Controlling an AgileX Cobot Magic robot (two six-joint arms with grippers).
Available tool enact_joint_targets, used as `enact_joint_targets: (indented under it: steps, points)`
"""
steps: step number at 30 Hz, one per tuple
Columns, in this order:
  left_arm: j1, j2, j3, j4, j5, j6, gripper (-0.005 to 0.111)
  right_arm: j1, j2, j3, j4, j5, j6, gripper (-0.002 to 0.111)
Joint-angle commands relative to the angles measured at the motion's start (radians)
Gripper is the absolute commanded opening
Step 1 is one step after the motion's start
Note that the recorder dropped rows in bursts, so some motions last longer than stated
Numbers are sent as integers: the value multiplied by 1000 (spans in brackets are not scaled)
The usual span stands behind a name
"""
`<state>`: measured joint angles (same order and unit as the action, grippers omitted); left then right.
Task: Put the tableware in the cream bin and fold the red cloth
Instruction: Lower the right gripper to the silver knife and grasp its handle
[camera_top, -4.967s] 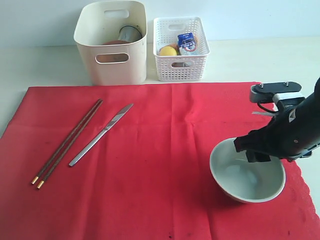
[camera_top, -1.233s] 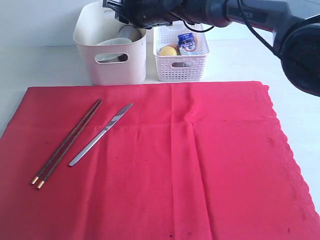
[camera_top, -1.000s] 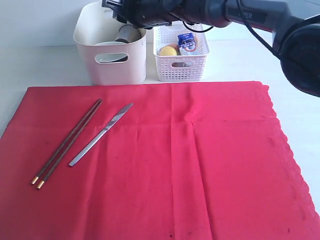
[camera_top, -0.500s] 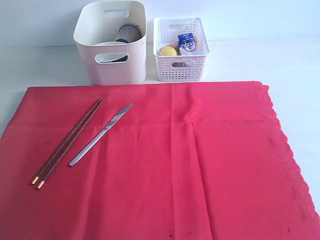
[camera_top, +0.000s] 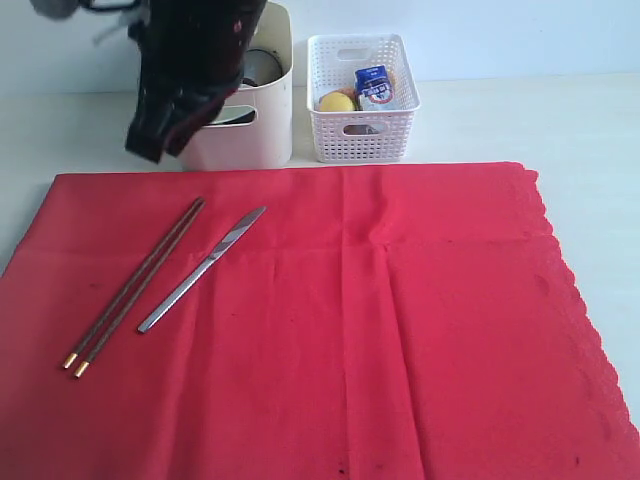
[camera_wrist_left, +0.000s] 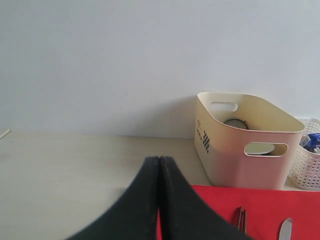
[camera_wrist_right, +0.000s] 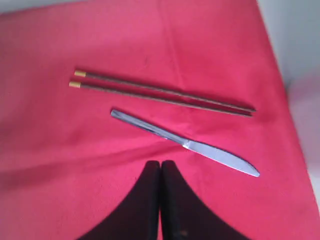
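While both grippers are clenched shut and empty, three pieces of tableware lie on the red cloth (camera_top: 400, 330), which covers the front of the desk. Dark chopsticks (camera_top: 135, 285) with gold tips and a silver knife (camera_top: 200, 270) sit side by side, just apart, slanting across the cloth's left half. At the desk's back edge, left of centre, stands the cream bin (camera_top: 255, 140). It holds a steel cup (camera_top: 262, 65) and a pale bowl (camera_top: 235, 115), which shows through the handle cut-out. Beside the bin is a white lattice basket (camera_top: 360, 130) of food.

A blurred dark arm (camera_top: 190, 70) hangs in front of the bin. It is probably the right one reaching across, since the right gripper (camera_wrist_right: 160, 162) looks down on the knife from above. The left gripper (camera_wrist_left: 159, 159) points level across the desk from its left side, with the bin ahead.

Several things could plausibly go wrong from here. The knife lies flat on soft fabric, so descending fingers may pinch cloth with it and drag the sheet, or the blade may pivot and slip free. Jaws that come down shut would only shove it. Grasping one chopstick could roll its twin away. Long pieces could catch the bin's rim or knock the cup.
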<state>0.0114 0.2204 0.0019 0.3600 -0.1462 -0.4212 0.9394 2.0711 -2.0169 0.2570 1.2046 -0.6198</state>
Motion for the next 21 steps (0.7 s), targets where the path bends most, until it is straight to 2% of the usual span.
enact_joint_targets:
  steps: [1,5,9,11,13,21]
  points:
    - [2,-4,-2,-1,1,-2,1,26,91,6,-39,16,-130,0]
    - [2,-4,-2,-1,1,-2,1,37,154,6,-107,16,-139,6]
    - [2,-4,-2,-1,1,-2,1,50,195,6,-109,-68,-178,19]
    - [2,-4,-2,-1,1,-2,1,50,214,6,-58,-103,-234,30]
    - [2,-4,-2,-1,1,-2,1,50,227,6,-35,-112,-255,35]
    - [2,-4,-2,-1,1,-2,1,50,293,6,40,-147,-414,38]
